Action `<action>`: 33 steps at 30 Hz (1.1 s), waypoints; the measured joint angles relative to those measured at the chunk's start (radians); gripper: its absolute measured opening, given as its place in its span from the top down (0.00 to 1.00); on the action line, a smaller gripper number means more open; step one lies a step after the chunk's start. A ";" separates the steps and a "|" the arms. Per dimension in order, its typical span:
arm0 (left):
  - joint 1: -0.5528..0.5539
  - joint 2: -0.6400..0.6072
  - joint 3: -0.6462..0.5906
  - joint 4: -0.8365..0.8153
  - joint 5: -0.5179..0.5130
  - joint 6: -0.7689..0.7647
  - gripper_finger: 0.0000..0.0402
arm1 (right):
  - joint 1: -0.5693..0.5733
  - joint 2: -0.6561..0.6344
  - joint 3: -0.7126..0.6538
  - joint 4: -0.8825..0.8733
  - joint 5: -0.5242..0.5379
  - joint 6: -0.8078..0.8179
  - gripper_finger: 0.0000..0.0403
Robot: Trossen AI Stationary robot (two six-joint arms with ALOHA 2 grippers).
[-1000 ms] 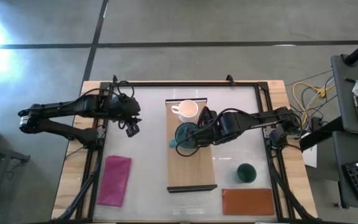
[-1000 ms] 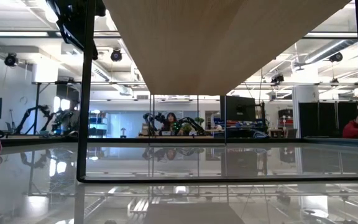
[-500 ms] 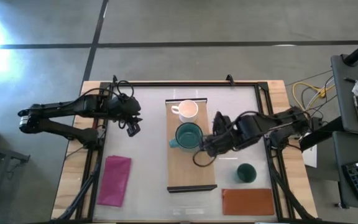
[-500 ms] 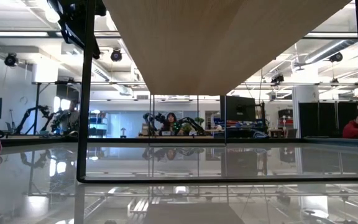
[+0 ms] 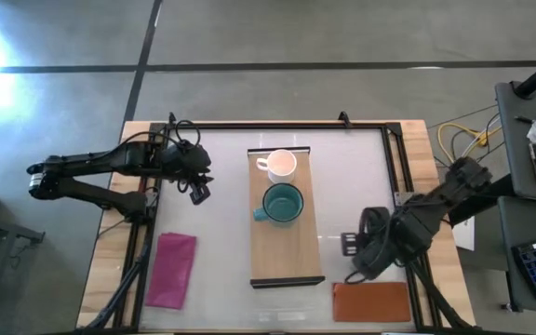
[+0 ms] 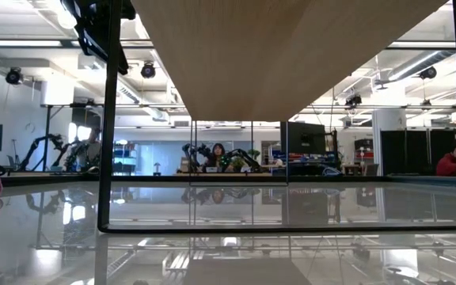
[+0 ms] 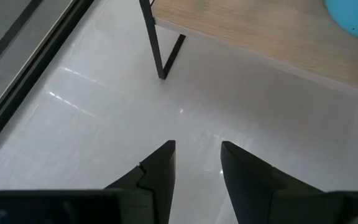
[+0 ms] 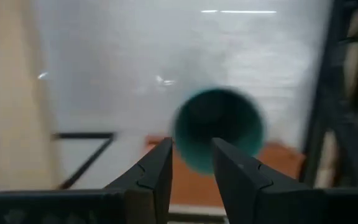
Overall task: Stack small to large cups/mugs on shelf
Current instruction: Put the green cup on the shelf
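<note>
On the light-wood shelf [image 5: 285,251] the white mug [image 5: 282,164] stands near the far end, and the teal mug [image 5: 282,203] stands just nearer, both upright. The dark green mug [image 8: 219,127] shows blurred in the right wrist view, standing on the table with its mouth up. In the high view my right arm covers it. My right gripper [image 5: 361,261] [image 8: 192,155] hovers above it, open, with its fingers on the near side of the rim and not touching. My left gripper [image 5: 198,193] [image 7: 197,155] waits open over the table, left of the shelf.
A reddish-brown mat [image 5: 372,301] lies by the near edge, right beside the green mug. A magenta cloth [image 5: 172,270] lies near left. The shelf's dark leg [image 7: 159,56] stands in front of my left gripper. A black frame [image 5: 277,124] runs round the table. People sit in the room beyond [image 6: 450,162].
My right gripper has drawn away from the teal mug on the shelf and swung toward the table's right and near edge, ending over the dark green mug. The teal mug stands on the shelf where it was.
</note>
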 joint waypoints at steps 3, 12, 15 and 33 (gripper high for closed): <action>0.000 0.000 0.000 0.002 0.002 0.001 0.71 | 0.002 -0.065 -0.105 -0.002 -0.036 0.005 0.74; 0.000 0.000 0.000 0.003 0.024 -0.030 0.71 | 0.013 -0.201 -0.282 0.039 -0.185 -0.036 0.74; 0.000 0.000 -0.001 0.004 0.025 -0.030 0.71 | 0.028 -0.207 -0.293 0.075 -0.188 -0.109 0.74; -0.001 0.000 -0.001 0.053 0.024 -0.032 0.71 | 0.055 -0.195 -0.501 0.222 -0.184 -0.135 0.74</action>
